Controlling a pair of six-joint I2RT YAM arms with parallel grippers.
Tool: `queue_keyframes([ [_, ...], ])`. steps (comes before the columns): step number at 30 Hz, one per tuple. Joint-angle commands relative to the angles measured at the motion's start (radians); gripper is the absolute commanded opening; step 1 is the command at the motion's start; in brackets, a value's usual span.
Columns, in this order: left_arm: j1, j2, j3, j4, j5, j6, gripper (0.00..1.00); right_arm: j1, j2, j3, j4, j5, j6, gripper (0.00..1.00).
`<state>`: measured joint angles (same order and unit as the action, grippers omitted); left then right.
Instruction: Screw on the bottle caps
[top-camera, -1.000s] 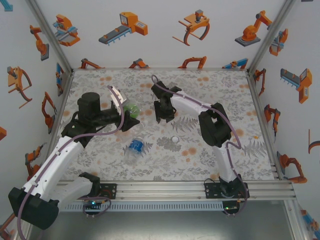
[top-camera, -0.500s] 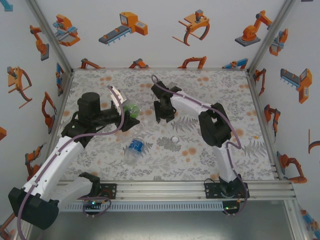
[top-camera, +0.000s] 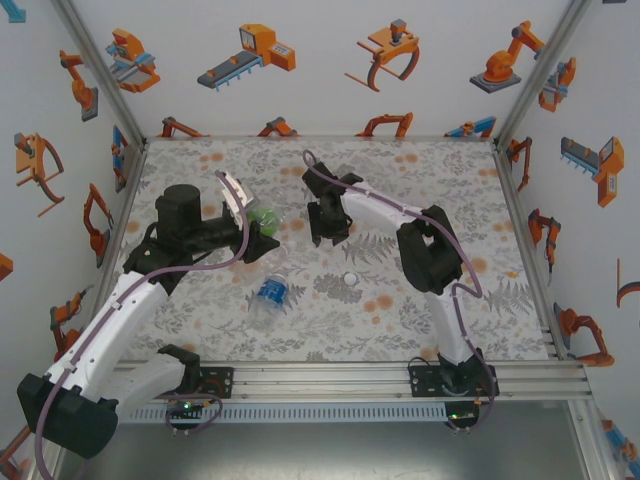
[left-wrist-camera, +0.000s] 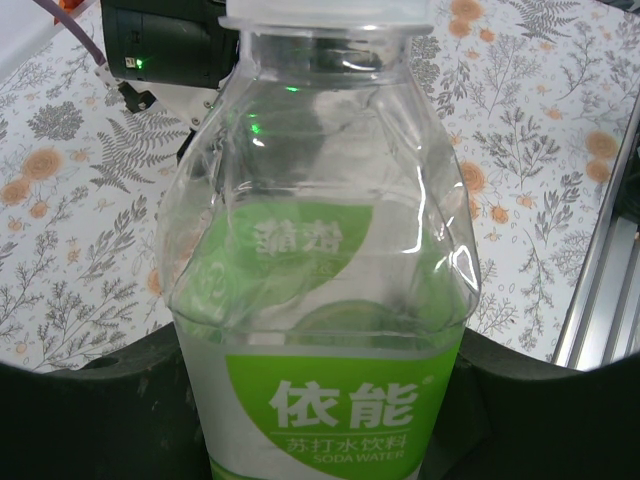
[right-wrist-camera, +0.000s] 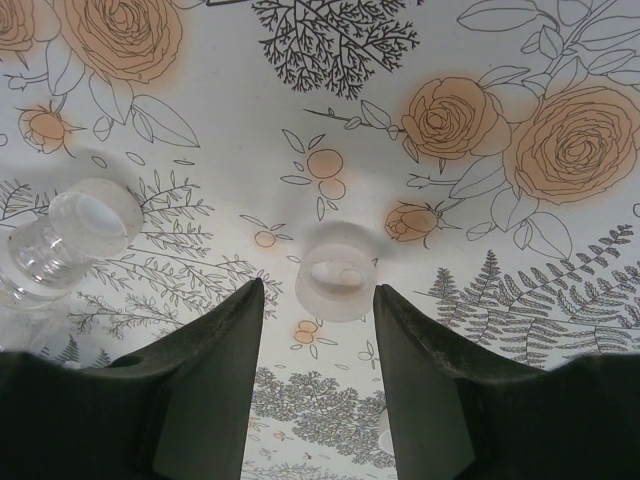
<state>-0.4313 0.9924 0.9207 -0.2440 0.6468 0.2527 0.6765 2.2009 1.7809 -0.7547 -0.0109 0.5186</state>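
The left pincer (left-wrist-camera: 320, 420) clamps the green-labelled bottle (left-wrist-camera: 320, 300), its neck apparently uncapped. The right pincer (right-wrist-camera: 315, 300), part-open, frames a loose cap (right-wrist-camera: 335, 280). No capping looks done; the blue-labelled bottle (top-camera: 270, 292) lies nearer on the bench (top-camera: 440, 180).

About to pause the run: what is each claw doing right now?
Left claw: closed on the green-label bottle.
Right claw: open, a white cap between its fingers, not clearly gripped.

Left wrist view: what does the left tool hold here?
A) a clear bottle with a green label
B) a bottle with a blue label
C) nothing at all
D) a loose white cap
A: the left tool is closed around the clear bottle with a green label, which stands between its dark fingers with a whitish neck rim on top.
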Motion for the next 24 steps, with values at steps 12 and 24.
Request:
queue_keyframes([
  [12,-0.002,0.004,0.018,0.003,0.013,0.015,0.0,0.006,0.036,-0.035,0.007,-0.008,-0.003,0.47],
  [24,-0.002,0.003,0.017,0.002,0.012,0.013,0.0,0.0,0.034,-0.074,0.046,-0.033,0.029,0.29],
])
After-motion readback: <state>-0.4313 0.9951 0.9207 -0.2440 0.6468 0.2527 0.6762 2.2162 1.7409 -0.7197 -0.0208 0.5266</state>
